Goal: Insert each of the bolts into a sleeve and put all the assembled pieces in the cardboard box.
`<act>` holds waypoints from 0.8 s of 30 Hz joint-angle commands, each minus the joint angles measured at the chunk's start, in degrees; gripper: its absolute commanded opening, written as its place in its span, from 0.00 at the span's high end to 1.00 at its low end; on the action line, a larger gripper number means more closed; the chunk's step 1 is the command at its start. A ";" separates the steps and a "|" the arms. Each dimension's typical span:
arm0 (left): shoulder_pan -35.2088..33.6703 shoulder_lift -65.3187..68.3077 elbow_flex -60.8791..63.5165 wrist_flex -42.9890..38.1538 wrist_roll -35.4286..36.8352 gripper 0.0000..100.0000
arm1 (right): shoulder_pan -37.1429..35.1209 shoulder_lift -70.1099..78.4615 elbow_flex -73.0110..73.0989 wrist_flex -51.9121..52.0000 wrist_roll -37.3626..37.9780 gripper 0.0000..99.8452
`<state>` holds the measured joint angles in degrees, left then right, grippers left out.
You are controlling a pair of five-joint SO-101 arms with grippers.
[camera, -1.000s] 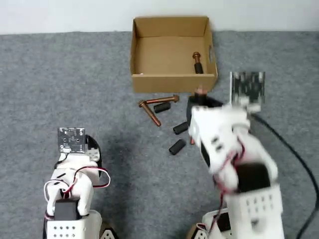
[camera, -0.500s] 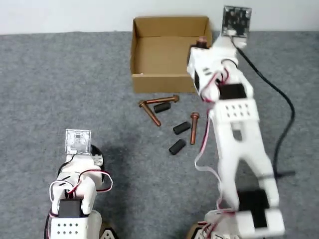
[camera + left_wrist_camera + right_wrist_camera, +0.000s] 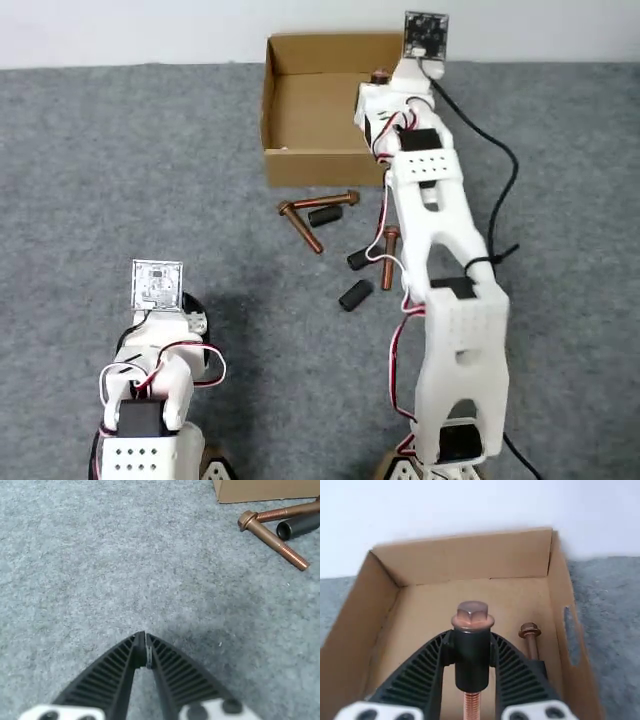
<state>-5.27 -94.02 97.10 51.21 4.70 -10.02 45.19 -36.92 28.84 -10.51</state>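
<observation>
The right gripper [image 3: 471,641] clamps an assembled piece [image 3: 471,662] (bolt head up, sleeve between the jaws) above the cardboard box [image 3: 465,555], near another finished piece [image 3: 530,639] lying inside it. This looks like the drop-off step: next, lower and release inside the walls. The left gripper [image 3: 145,647], pinched shut on nothing, hangs in front of the box, short of the loose bolts [image 3: 302,228] and sleeves [image 3: 355,295].

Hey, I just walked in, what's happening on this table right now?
The right gripper is shut on a sleeved bolt and holds it over the cardboard box, where another bolt lies inside. The left gripper is shut and empty, low over the grey carpet. Three loose bolts and three loose sleeves lie on the carpet in front of the box.
</observation>
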 commanded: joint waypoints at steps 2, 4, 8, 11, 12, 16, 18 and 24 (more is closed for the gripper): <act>-0.26 0.09 -0.31 0.09 -0.35 0.99 | -0.75 5.05 -7.91 0.57 5.19 0.99; -0.26 0.09 -0.31 0.09 -0.44 0.99 | -1.19 6.90 -8.09 2.51 6.68 0.99; -0.26 0.09 -0.31 0.09 -0.44 0.99 | -1.71 9.19 -8.09 4.97 7.21 0.99; -0.26 0.09 -0.31 0.09 -0.44 0.99 | -1.71 9.80 -8.09 7.52 7.38 0.97; -0.26 0.09 -0.31 0.09 -0.44 0.99 | -1.71 9.80 -8.09 8.92 8.00 0.94; -0.26 0.09 -0.31 0.09 -0.44 0.99 | -1.80 9.27 -8.53 13.67 10.64 0.82; -0.26 0.09 -0.31 0.09 -0.44 0.99 | -1.80 8.48 -10.55 16.13 10.64 0.83; -0.26 0.09 -0.31 0.00 -0.44 0.99 | -2.33 5.58 -19.96 27.30 10.55 0.92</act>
<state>-5.27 -94.02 97.10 51.21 4.70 -11.43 55.30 -50.73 50.81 -0.48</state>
